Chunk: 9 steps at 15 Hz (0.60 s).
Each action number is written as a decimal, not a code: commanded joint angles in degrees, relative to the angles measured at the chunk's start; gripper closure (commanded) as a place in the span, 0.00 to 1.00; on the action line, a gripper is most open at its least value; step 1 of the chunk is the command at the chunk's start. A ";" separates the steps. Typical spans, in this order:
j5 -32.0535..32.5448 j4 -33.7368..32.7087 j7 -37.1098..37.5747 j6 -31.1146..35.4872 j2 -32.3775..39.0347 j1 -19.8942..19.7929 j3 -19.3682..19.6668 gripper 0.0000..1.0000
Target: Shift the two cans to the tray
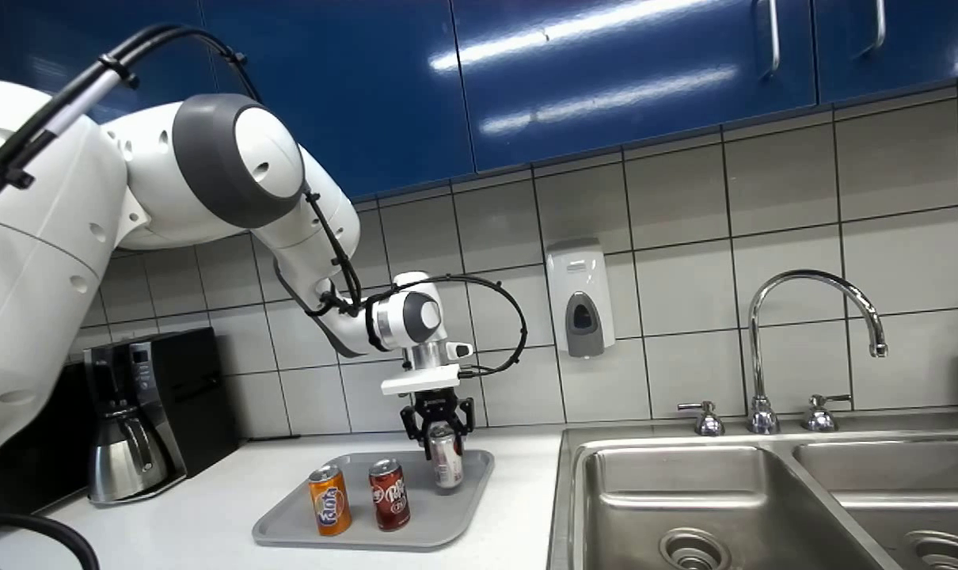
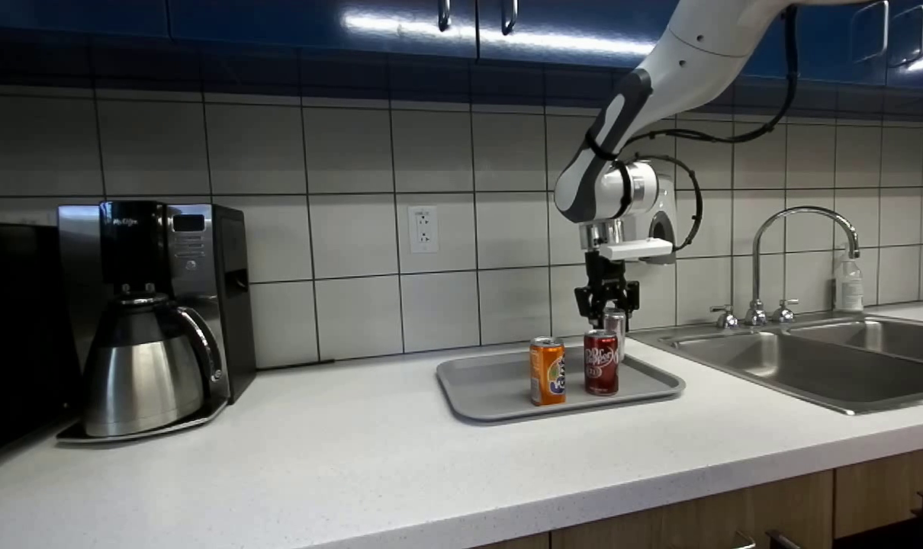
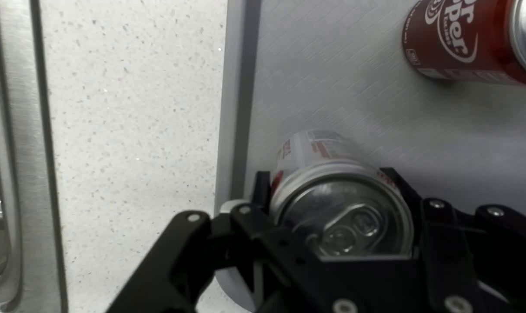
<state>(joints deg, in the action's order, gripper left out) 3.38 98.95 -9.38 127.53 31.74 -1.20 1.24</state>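
In an exterior view, the red can [image 1: 389, 495] is standing on the tray [image 1: 441, 519]: half is seeming done. Toward two o'clock from it, the gripper [image 1: 444, 453] is clasping the silver can [image 1: 448, 469]; I am not seeing whether this is touching the tray. Releasing is probably remaining.

The orange can [image 1: 330, 500] bears the brand "Fanta", legible in an exterior view. The red can [image 2: 601, 364] bears "Dr Pepper"; in the wrist view, small type by the name reads "Est. 1885". The coffee maker [image 2: 193, 282] is marked "Mr. Coffee", slightly blurred. Print on the silver can [image 3: 341, 195] and soap bottle [image 2: 850, 285] is illegible.
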 commanded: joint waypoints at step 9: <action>1.15 -2.59 1.77 -1.81 1.79 0.34 0.23 0.61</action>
<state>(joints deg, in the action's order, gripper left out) 3.38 98.36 -9.29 127.49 32.86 -1.10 1.35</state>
